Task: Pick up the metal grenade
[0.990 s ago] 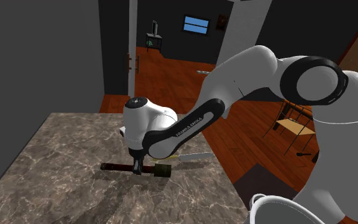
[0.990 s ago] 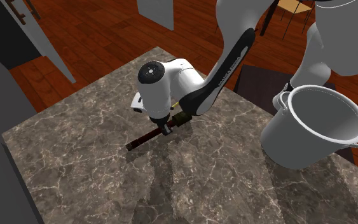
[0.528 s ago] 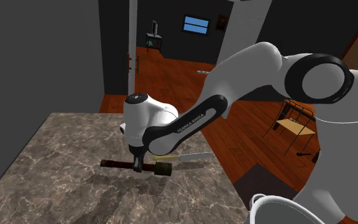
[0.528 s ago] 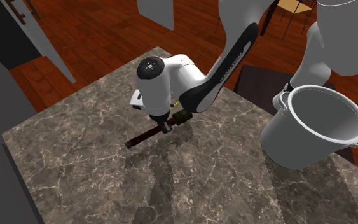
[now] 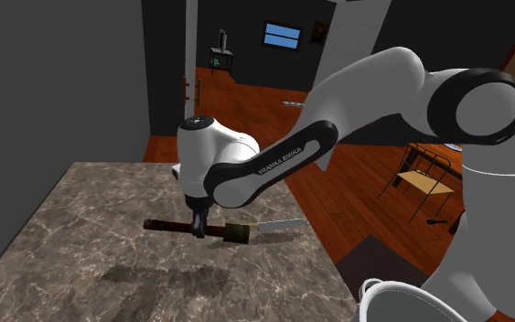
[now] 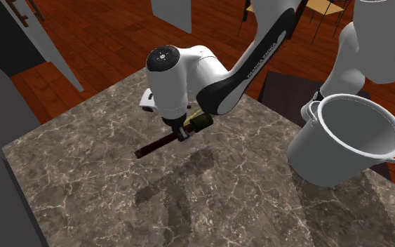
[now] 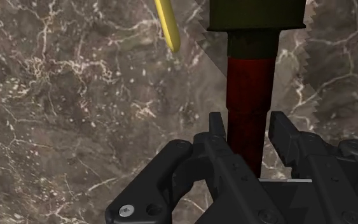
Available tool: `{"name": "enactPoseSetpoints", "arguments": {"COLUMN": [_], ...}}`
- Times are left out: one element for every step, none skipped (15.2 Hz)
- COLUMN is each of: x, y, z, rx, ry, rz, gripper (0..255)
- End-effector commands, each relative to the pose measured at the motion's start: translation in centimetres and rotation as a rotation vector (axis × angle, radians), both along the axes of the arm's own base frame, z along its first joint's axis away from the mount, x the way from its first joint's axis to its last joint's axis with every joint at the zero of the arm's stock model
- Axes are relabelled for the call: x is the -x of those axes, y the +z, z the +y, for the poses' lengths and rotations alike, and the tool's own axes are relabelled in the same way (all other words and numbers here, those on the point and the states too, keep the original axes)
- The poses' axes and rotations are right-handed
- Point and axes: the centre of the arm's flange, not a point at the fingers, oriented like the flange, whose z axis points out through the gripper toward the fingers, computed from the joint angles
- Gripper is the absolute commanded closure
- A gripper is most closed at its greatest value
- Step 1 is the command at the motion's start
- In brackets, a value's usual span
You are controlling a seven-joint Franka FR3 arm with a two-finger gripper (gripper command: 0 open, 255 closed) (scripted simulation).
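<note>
Two fingers of my gripper are clamped on the dark red handle of the stick grenade, just behind its olive head. It's hanging clear of the marble table, with its shadow underneath. My guess is the head end is the heavy bit and will want to droop. The handle looks stiff and smooth, so I'd keep squeezing close to the head.
</note>
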Motion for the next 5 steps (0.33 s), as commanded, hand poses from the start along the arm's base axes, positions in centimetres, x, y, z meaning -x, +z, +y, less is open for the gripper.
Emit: {"name": "enactPoseSetpoints", "arguments": {"x": [0.0, 0.0, 0.0, 0.0, 0.0], "y": [1.1, 1.7, 2.2, 2.3, 2.3], "z": [0.0, 0.0, 0.0, 0.0, 0.0], "rx": [0.000, 0.000, 0.000, 0.000, 0.000], "ry": [0.000, 0.000, 0.000, 0.000, 0.000], "rz": [0.000, 0.000, 0.000, 0.000, 0.000], "gripper": [255, 255, 255, 255, 255]}}
